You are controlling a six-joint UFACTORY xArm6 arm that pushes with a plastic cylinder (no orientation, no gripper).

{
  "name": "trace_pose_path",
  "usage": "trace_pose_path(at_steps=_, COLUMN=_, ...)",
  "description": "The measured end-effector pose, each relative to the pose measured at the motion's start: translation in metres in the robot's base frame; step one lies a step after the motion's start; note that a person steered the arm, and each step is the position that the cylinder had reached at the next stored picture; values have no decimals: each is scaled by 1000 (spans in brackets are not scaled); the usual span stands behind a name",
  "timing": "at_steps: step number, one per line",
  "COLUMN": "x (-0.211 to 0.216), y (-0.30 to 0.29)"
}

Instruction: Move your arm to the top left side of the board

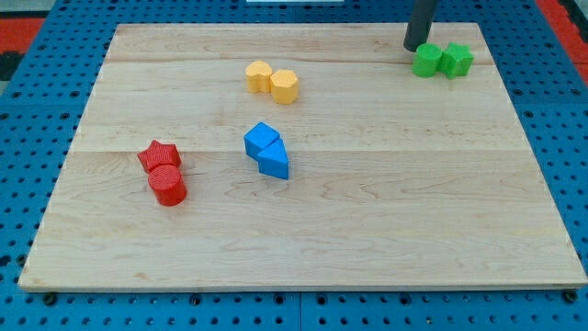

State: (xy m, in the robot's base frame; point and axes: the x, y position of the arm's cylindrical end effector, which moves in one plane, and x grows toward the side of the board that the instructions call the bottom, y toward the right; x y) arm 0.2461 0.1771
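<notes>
Item 1: wooden board, pale planks, lying on a blue perforated surface. No brand, label or writing is legible anywhere on it. Its top left corner, the area the task names, holds no block.

Item 2: red star block, left of centre, at about 9 o'clock from the board's middle. Touching it at its 5 o'clock is a red cylinder block.

Item 3: yellow pair, at about 11 o'clock from the board's middle. The left yellow block touches the right yellow block; both look rounded or faceted, exact shape unclear.

Item 4: blue cube-like block near the middle, with a blue wedge-like block touching it at its 5 o'clock.

Item 5: the tip of the dark rod, at the board's top right, about 1 o'clock from the middle. It carries nothing and sits just beside the green pair, at their 10 o'clock; contact cannot be judged.

Item 6: green rounded block touching a green star-shaped block at its 3 o'clock.
</notes>
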Motion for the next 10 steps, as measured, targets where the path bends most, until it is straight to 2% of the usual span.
trace_pose_path(at_steps=1, x=0, y=0)
trace_pose_path(at_steps=3, x=0, y=-83)
trace_pose_path(at_steps=4, x=-1, y=-83)
trace_pose_path(at_steps=6, x=-41, y=-153)
trace_pose_path(at_steps=8, x=-46, y=-156)
trace_pose_path(at_steps=9, x=-52, y=-190)
trace_pose_path(at_steps=10, x=-53, y=-251)
